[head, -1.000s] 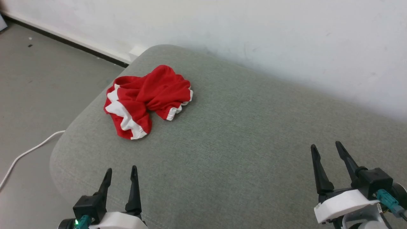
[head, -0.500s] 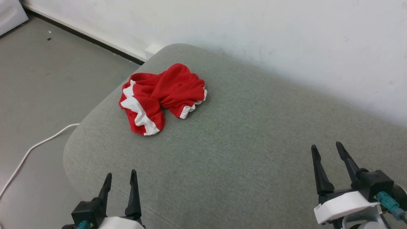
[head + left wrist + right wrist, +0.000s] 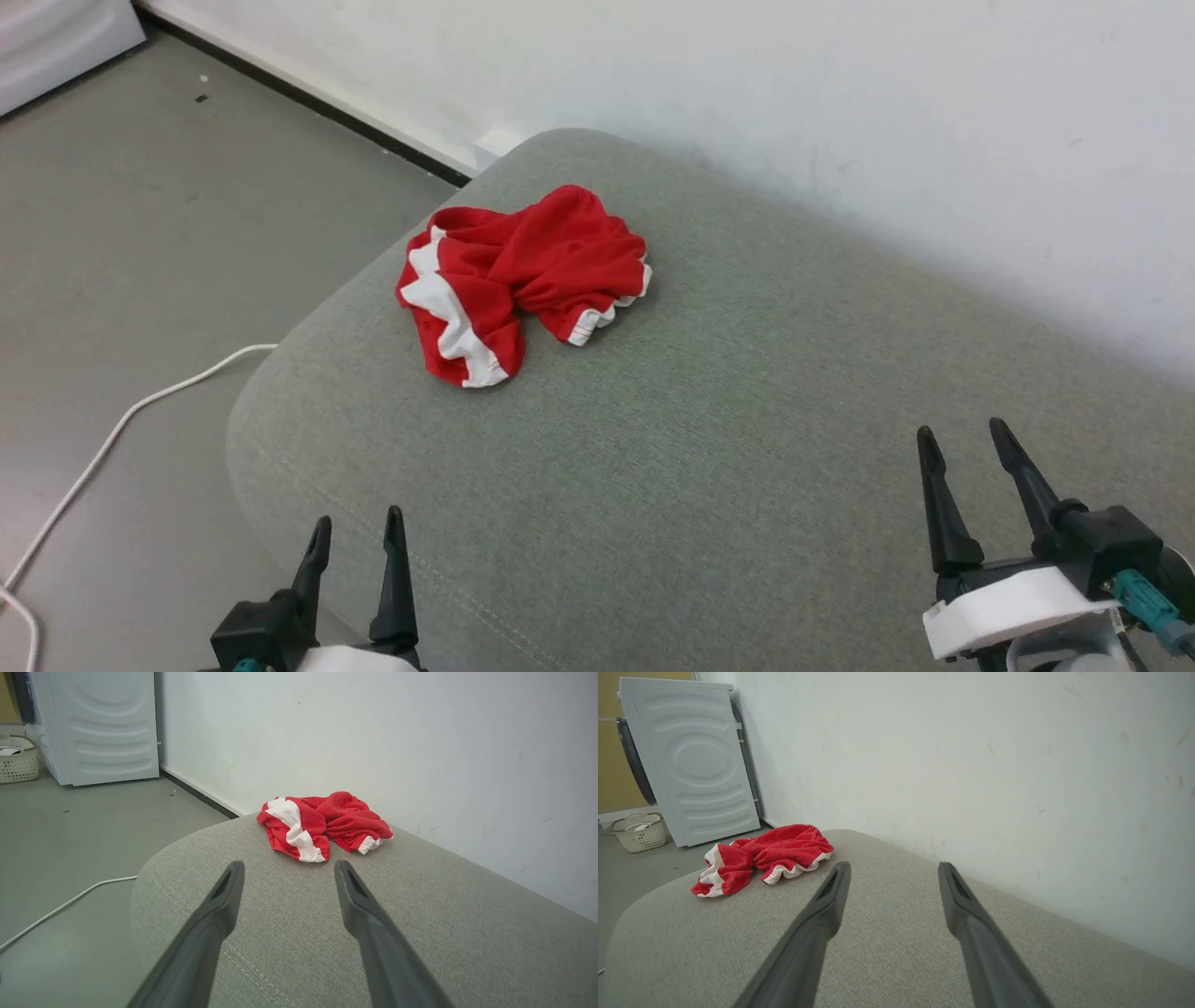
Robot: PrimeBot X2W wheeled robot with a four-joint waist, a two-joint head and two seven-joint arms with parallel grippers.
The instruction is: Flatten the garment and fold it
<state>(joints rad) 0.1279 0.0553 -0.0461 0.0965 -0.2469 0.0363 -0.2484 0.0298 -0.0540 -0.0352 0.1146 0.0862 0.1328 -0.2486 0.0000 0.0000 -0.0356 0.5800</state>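
The garment (image 3: 523, 275) is a crumpled heap of red cloth with white stripes and trim, lying near the far left corner of a grey-green cushioned surface (image 3: 709, 448). It appears ahead of the fingers in the left wrist view (image 3: 322, 826) and off to the left in the right wrist view (image 3: 761, 856). My left gripper (image 3: 357, 530) stands open at the lower left, well short of the garment. My right gripper (image 3: 962, 448) is open at the lower right, far from it. Nothing is between either pair of fingers.
A white wall (image 3: 747, 103) runs close behind the cushion. Grey floor (image 3: 140, 233) lies to the left, with a white cable (image 3: 112, 434) across it. A white appliance (image 3: 691, 760) and a woven basket (image 3: 637, 833) stand by the wall further off.
The whole head view has shifted right, so the camera has turned left; the garment lies as before. Both grippers stay open and keep their places low in the view.
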